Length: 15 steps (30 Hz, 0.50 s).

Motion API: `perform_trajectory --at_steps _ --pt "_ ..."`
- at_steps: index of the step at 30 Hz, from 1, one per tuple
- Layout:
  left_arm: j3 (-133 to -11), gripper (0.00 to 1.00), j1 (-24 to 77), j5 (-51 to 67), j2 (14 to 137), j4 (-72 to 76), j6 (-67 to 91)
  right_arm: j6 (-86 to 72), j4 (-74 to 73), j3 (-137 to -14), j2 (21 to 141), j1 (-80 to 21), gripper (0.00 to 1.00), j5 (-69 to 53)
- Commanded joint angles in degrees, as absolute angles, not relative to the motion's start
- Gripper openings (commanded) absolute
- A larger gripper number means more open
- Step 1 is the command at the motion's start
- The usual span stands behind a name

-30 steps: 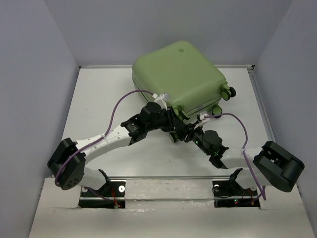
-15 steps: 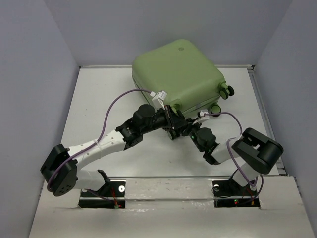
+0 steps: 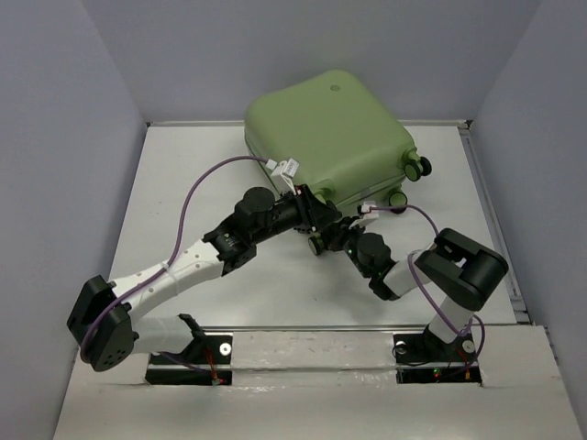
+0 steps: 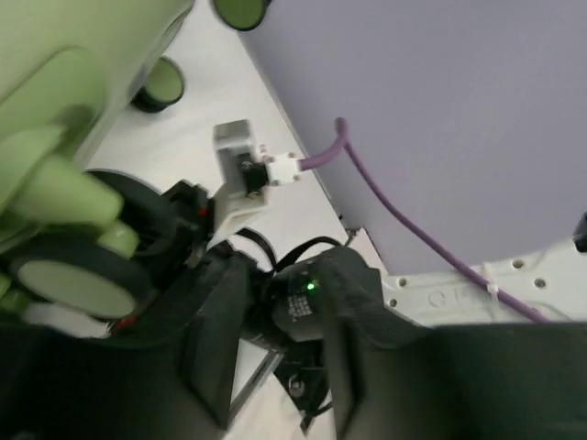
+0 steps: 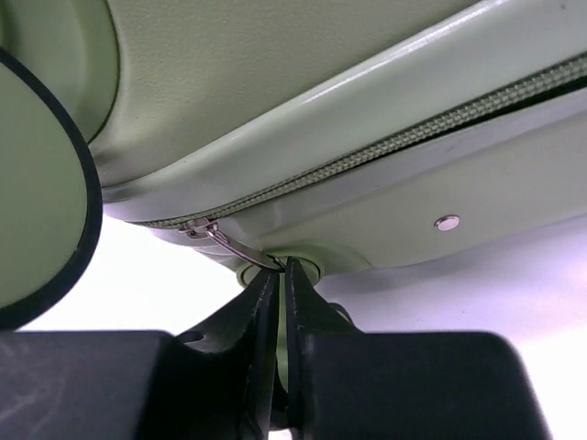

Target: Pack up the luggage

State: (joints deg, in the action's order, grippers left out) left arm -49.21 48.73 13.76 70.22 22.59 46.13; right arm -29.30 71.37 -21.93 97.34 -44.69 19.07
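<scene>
White table (image 3: 179, 197) is boxed in by plain lavender-grey walls (image 3: 229, 55) at its back, left and right. A thin raised lip (image 3: 483, 206) can be made out along the table's right edge, a paler ledge (image 3: 312, 353) along its near edge.

- rounded hard-shell suitcase (image 3: 326, 137): pale sage green, plain, no print; fine matte grain up close.
- caster wheels (image 3: 420, 168): green discs, black rims.
- woven zipper tape (image 5: 394, 147): grey-green, fine herringbone weave.
- metal zipper pull (image 5: 225, 241) and small round rivet (image 5: 447, 222): silver.
- right tool (image 5: 280, 275): black.
- arm links (image 3: 183, 266): white shells, black joints.
- cable (image 4: 342, 137): purple, white connector.
- indicator light (image 4: 310, 287): green.
- bench (image 3: 183, 183): white.
- walls (image 3: 275, 46): pale lavender-grey.
</scene>
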Motion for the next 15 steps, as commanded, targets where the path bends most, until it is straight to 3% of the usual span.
perform_trajectory --at_steps 1,3,5,12,15 --pt "-52.9 0.66 47.4 8.6 66.7 9.9 37.8 -27.5 96.5 -22.8 94.3 -44.2 0.27 17.9" --pt "-53.0 0.75 47.3 8.5 67.1 7.6 36.7 -26.6 93.7 -22.6 93.3 -44.2 0.44 16.4" --pt "-53.1 0.8 47.3 9.6 67.8 6.5 36.4 -25.8 92.6 -22.2 92.5 -44.2 0.49 15.8" --pt "-55.5 0.73 47.3 10.4 71.6 8.6 35.4 -23.6 89.0 -24.4 89.9 -44.2 0.48 13.1" --pt "-56.3 0.6 46.8 10.2 72.6 10.0 35.4 -22.9 87.7 -25.9 90.2 -44.2 0.36 13.0"
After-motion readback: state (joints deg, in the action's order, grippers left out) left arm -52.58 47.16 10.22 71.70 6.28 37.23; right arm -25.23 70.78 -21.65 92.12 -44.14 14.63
